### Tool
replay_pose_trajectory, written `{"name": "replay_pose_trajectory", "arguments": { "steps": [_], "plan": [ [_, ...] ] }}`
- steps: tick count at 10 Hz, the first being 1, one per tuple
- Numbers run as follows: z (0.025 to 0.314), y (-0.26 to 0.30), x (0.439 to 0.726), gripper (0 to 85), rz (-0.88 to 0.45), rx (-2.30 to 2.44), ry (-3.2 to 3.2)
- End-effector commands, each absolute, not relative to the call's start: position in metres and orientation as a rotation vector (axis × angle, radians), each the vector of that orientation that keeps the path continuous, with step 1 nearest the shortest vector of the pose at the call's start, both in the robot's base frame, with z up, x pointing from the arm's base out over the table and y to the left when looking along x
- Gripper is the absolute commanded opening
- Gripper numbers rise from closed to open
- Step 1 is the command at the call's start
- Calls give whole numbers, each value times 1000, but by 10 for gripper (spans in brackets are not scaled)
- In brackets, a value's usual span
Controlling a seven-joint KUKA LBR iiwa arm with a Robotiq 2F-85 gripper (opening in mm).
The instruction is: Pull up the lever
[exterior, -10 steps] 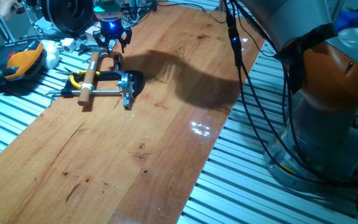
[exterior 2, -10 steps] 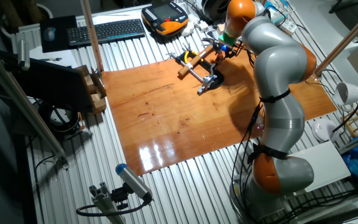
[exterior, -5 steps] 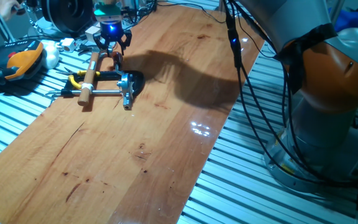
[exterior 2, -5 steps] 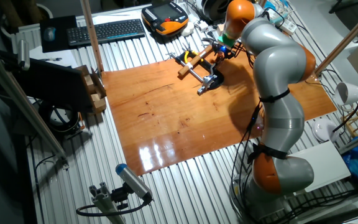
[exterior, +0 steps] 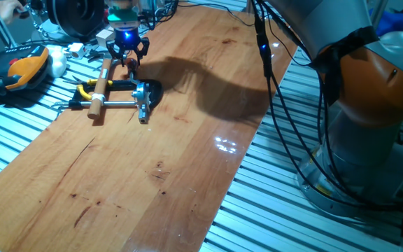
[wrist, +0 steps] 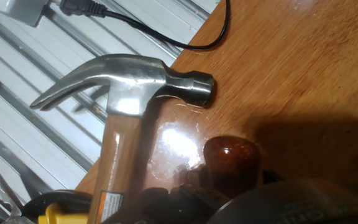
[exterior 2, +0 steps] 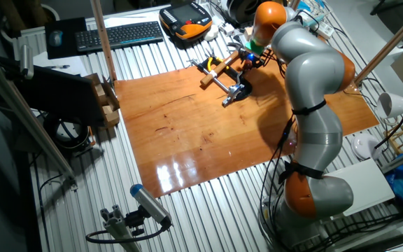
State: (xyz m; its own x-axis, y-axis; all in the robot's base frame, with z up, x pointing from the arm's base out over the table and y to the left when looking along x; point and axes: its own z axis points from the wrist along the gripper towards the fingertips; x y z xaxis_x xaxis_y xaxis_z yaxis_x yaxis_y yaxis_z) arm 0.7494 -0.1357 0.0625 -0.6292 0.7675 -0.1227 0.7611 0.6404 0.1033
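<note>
The lever [exterior: 129, 65] is a short reddish-brown arm that rises from the black clamp [exterior: 146, 92] near the board's far left edge. In the hand view its rounded tip [wrist: 229, 159] fills the lower middle, with the dark clamp body below it. My gripper [exterior: 128, 56] hangs just above the lever with its fingers spread to either side, open and not touching it. The other fixed view shows the gripper [exterior 2: 248, 57] over the clamp [exterior 2: 237, 90]. No fingertips show in the hand view.
A hammer with a steel head [wrist: 134, 79] and a wooden handle [exterior: 101, 81] lies to the left of the lever, partly off the board. Yellow-handled pliers [exterior: 84, 91] and the clamp's steel rod [exterior: 119, 105] lie beside it. An orange pendant [exterior: 25, 68] and cables crowd the far left.
My gripper has shifted slightly toward the lever and its fingers are as far apart as before. The clamp and the hammer have not moved.
</note>
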Motion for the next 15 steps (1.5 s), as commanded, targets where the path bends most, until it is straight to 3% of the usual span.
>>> {"name": "replay_pose_trajectory", "arguments": {
  "steps": [1, 3, 4, 6, 7, 15],
  "plan": [
    [62, -135, 749, 510, 62, 1268, 2702],
    [60, -134, 749, 510, 63, 1273, 2701],
    [59, -134, 748, 340, 64, 1276, 2697],
    [59, -134, 748, 340, 66, 1308, 2684],
    [59, -134, 748, 510, 69, 1332, 2675],
    [54, -133, 746, 510, 63, 1343, 2672]
  ]
}}
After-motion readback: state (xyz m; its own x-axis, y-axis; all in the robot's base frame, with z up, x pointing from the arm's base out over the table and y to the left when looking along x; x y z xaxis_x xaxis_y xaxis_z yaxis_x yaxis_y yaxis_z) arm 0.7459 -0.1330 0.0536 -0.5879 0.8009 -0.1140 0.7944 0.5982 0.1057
